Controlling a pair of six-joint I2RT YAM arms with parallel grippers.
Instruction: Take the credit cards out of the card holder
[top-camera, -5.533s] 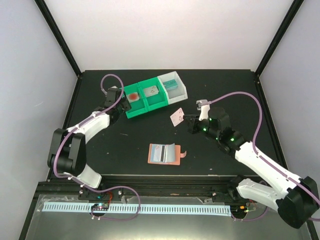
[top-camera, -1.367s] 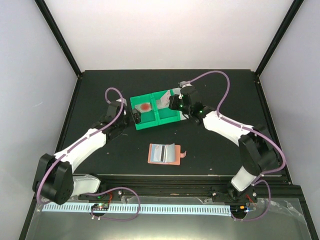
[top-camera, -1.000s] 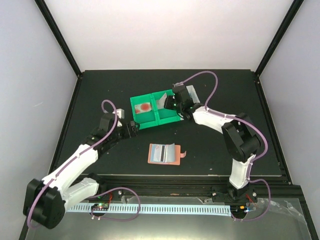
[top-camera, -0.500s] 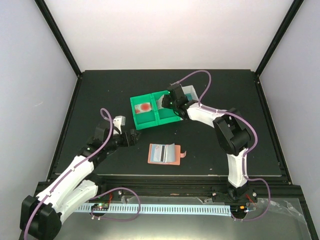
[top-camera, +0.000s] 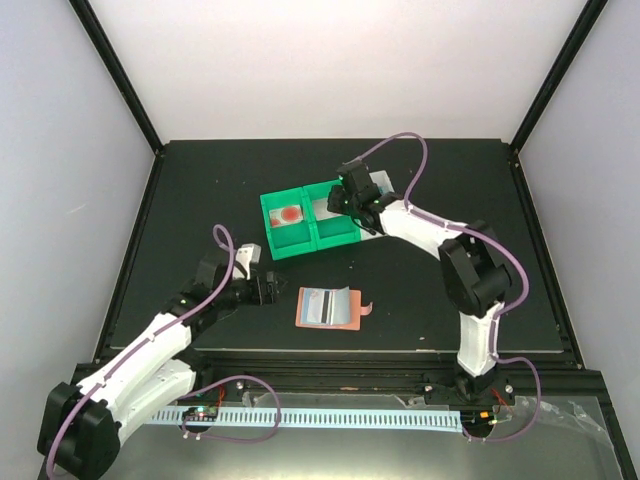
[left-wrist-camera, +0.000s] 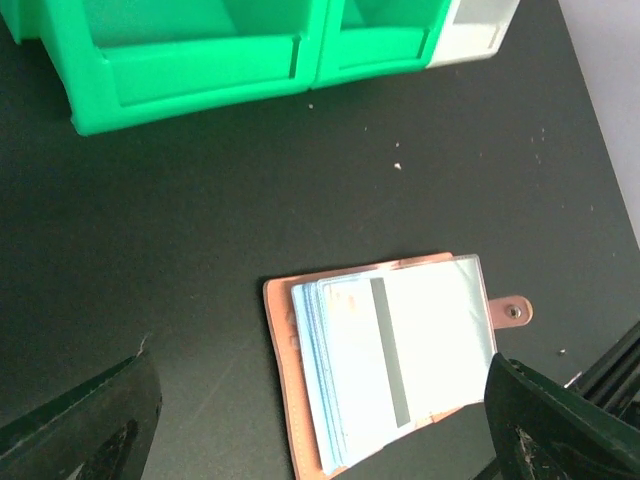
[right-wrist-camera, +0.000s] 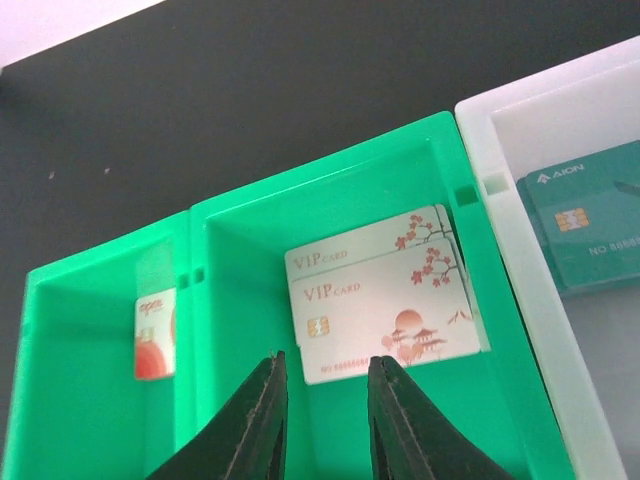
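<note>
A black surface (top-camera: 200, 200) with two white robot arms reaching across it. Near the front, in the middle, a salmon-brown card holder (top-camera: 328, 307) lies open and flat, its tab pointing right. Its pale blue pockets are not yet empty: a stack of cards sits inside, the top one a white card with a dark stripe (left-wrist-camera: 400, 350).

Further back stands a green tray (top-camera: 310, 243) with two compartments, joined on its right to a white tray (right-wrist-camera: 500, 250). The left green compartment holds a card with a red mark (right-wrist-camera: 152, 335). The middle one holds two white cards (right-wrist-camera: 385, 310) printed with red blossom, overlapping. The white tray holds a teal card (right-wrist-camera: 590, 225).

The right arm's fingers (right-wrist-camera: 262, 415) hang over the middle compartment, slightly parted, with nothing between them. The left arm's fingers (top-camera: 266, 288) hover just left of the holder, spread wide and empty.

The step in hand looks like a drop-off ending at the tray. The next move probably means pinching the top card's free edge and sliding it out of the pocket, with the holder kept from dragging along.
</note>
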